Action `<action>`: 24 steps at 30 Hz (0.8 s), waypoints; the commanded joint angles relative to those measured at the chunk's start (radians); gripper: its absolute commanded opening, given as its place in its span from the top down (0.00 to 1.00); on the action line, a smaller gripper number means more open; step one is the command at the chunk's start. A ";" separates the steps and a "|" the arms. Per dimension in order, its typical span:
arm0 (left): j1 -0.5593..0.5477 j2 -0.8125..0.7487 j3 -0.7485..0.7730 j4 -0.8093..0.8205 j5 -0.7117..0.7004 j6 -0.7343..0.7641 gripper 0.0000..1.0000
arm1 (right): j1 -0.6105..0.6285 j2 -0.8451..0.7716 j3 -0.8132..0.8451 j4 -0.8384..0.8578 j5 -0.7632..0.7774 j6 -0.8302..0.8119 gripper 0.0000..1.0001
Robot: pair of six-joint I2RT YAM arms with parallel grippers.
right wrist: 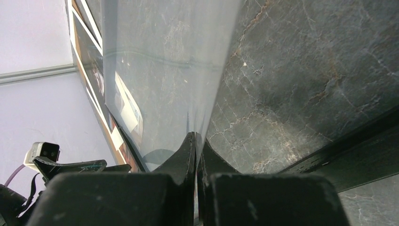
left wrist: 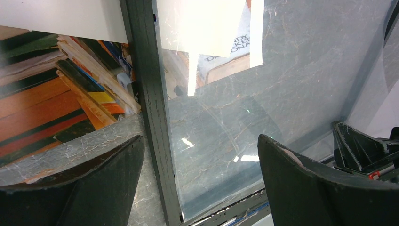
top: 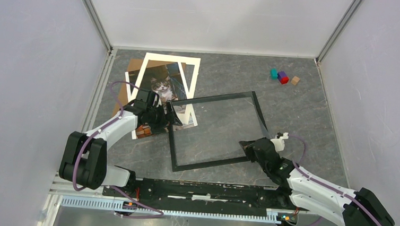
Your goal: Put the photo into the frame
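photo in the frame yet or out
Out. The photo lies beneath the white mat, left of the frame; only the frame's left corner overlaps them, and its opening mostly shows table.

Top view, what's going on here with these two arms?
The right tool is shut on the edge of the clear sheet over the frame. The left tool hangs open above the frame's left bar, beside the photo. The photo lies off to the left under a white mat, not yet in the frame.
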 commanded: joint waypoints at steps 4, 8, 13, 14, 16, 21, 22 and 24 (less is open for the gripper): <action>0.001 -0.011 0.022 0.036 0.004 0.008 0.04 | 0.009 -0.018 0.015 -0.019 0.022 0.017 1.00; 0.000 -0.014 0.020 0.035 0.006 0.007 0.04 | 0.009 -0.030 0.013 -0.018 0.020 0.015 1.00; 0.000 -0.012 0.019 0.037 0.005 0.006 0.04 | 0.010 -0.040 0.002 -0.047 0.016 0.022 1.00; 0.000 -0.011 0.019 0.037 0.005 0.006 0.04 | 0.009 -0.041 0.000 -0.047 0.017 0.024 1.00; 0.001 -0.012 0.019 0.037 0.006 0.006 0.04 | 0.014 -0.037 -0.004 -0.039 0.020 0.032 1.00; 0.000 -0.011 0.018 0.037 0.009 0.006 0.04 | 0.028 -0.016 -0.011 -0.027 0.024 0.047 1.00; 0.000 -0.009 0.020 0.037 0.008 0.006 0.04 | 0.031 -0.010 -0.009 -0.027 0.026 0.049 1.00; 0.001 -0.007 0.021 0.037 0.009 0.007 0.04 | 0.036 -0.003 -0.007 -0.027 0.030 0.054 1.00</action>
